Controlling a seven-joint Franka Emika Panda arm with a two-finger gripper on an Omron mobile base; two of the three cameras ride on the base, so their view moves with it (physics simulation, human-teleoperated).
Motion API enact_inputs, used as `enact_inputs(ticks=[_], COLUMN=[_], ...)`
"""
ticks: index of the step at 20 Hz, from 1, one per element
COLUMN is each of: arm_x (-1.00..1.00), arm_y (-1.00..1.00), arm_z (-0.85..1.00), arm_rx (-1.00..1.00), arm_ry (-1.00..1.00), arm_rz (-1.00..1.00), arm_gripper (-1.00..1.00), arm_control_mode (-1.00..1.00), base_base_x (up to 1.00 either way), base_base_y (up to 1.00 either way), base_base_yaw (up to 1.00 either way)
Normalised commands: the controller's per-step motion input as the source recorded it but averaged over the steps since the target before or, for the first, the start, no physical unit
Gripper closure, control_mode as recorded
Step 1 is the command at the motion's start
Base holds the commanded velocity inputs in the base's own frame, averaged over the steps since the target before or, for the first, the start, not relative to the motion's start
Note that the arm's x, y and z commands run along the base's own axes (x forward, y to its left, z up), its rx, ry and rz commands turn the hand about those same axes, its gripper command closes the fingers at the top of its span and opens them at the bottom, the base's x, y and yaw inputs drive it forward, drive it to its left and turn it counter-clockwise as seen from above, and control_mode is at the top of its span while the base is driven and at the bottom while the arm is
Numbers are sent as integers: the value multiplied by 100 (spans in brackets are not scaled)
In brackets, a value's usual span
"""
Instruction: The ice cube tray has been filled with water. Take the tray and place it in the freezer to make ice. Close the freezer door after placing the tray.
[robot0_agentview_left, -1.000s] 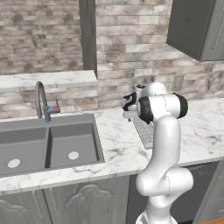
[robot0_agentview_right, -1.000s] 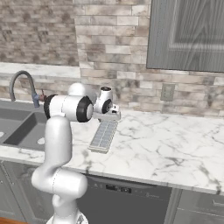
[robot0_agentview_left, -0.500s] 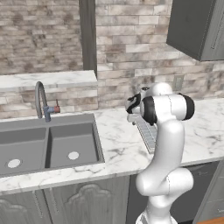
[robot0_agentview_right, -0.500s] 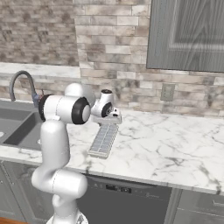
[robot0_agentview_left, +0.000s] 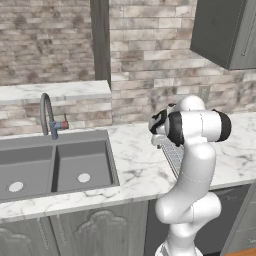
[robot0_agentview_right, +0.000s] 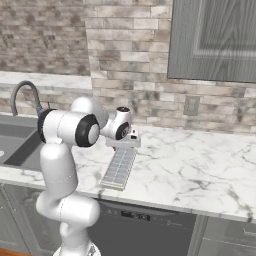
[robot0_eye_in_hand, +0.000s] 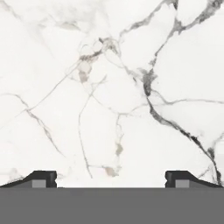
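Observation:
The ice cube tray (robot0_agentview_right: 119, 168) lies flat on the marble counter (robot0_agentview_right: 200, 170), a long whitish grid whose cells carry the pale blue-grey sheen of water. In the left base view a strip of the ice cube tray (robot0_agentview_left: 173, 156) shows behind my arm. My gripper (robot0_agentview_right: 123, 144) points down over the tray's far end, close above the counter, and my gripper (robot0_agentview_left: 159, 141) hangs there in the left base view too. In the hand view my gripper (robot0_eye_in_hand: 111, 180) is open, its fingertips (robot0_eye_in_hand: 40, 178) wide apart over bare marble. The freezer and its door are out of view.
A double sink (robot0_agentview_left: 55, 167) with a curved faucet (robot0_agentview_left: 48, 114) sits left of the tray. A grey wall cabinet (robot0_agentview_right: 215, 40) hangs above the counter, and a wall outlet (robot0_agentview_right: 191, 105) is on the brick backsplash. A dishwasher front (robot0_agentview_right: 135, 225) lies under the counter.
My hand has moved toward the counter's front edge, still at the tray's far end while the arm's upper joints turned. The jaws stay open and the tray has slid toward the front edge.

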Motion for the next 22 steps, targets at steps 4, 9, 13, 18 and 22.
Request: enact_inputs(ticks=[4,9,13,18,22], arm_x=[-60,-56,-44,-25,-23], arm_y=[-23,-19,-14,-12,-8], arm_z=[-18,-16,-14,-11,-9], arm_rx=[0,0,0,0,0], arm_ry=[3,2,2,3,3], arm_rz=[6,5,4,1,0], arm_gripper=[-100,-100,-100,-100,-100], arm_control_mode=[-100,-100,-100,-100,-100], base_base_x=[0,0,0,0,0], base_base_y=[0,0,0,0,0], base_base_yaw=[0,0,0,0,0])
